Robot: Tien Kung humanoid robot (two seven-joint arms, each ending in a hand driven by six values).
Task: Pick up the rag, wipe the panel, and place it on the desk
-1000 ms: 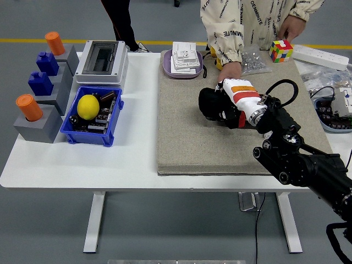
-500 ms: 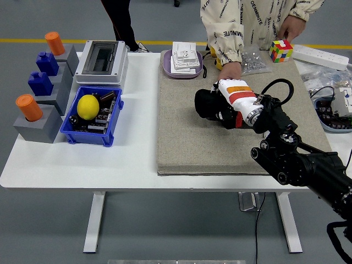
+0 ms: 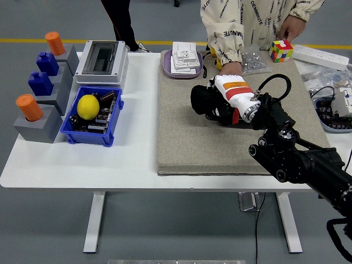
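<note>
The robot's right hand (image 3: 223,102), white-backed with an orange stripe and black fingers, reaches in from the lower right on a black arm and lies on the grey felt panel (image 3: 187,137) that covers the right part of the white desk (image 3: 132,159). Its fingers are curled down around a dark black rag (image 3: 203,102), which is bunched under the palm and pressed against the panel in the panel's upper middle area. The rag's left edge sticks out past the fingertips toward the panel's left side.

Just beyond the hand, at the panel's far edge, a person in a cream printed sleeve rests one hand (image 3: 231,68) on the panel, nearly touching the robot's knuckles. The person's other hand (image 3: 291,25) is near a multicoloured puzzle cube (image 3: 280,50) that sits at the panel's far right corner, beside a clear bag of small metal parts (image 3: 254,60).

On the panel's far left corner stands a purple tray with white switch plates (image 3: 183,58). Further left of the panel are a grey electrical box with a clear lid (image 3: 102,59) and a blue plastic bin (image 3: 91,116) holding a yellow lemon (image 3: 88,106) and dark parts. At the desk's left end, far from the panel, grey stepped blocks (image 3: 41,118) carry orange cylinders and blue pieces.
</note>
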